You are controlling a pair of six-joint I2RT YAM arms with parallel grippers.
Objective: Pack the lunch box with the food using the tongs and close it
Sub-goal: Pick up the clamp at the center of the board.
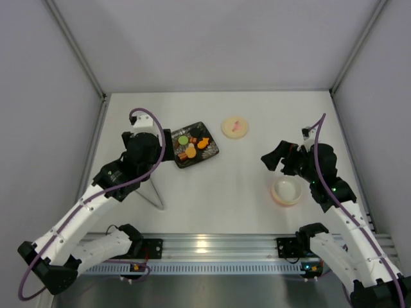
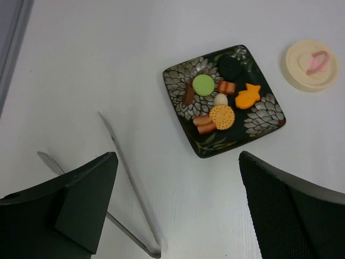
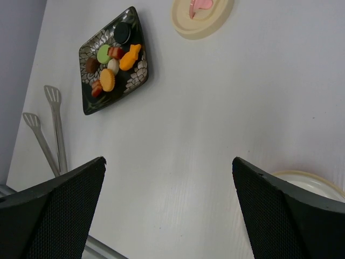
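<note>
None of the food [image 2: 215,102] has reached the lunch box [image 1: 286,191] as far as we can see. Every small piece, orange, green, brown and cream, sits on the dark patterned plate [image 2: 264,116] toward the far left of the table [image 1: 225,192]. What shows of the box's white inside looks bare to us. The box stands open on the right side, close beside the right arm. Its lid [image 1: 235,126] lies flat with the pink mark up, just beyond the plate and well apart from the box. The tongs [image 2: 129,183] lie on the table on the near side of the plate, not touching it, with the joined end toward the arm bases and nothing gripping them. The left gripper [image 2: 177,162] hangs above the stretch between tongs and plate with its jaws spread wide and nothing between them. The right gripper [image 3: 168,162] is likewise wide open and empty, hovering beside the box, whose rim shows at the edge of the right wrist view. We judge the task to be at its very start. The tongs have yet to be picked up, each piece has yet to be carried across to the box, and the lid has yet to be set on top. Taking hold of the tongs looks to us like the natural first step for the left arm, though the pictures cannot say what comes next.
</note>
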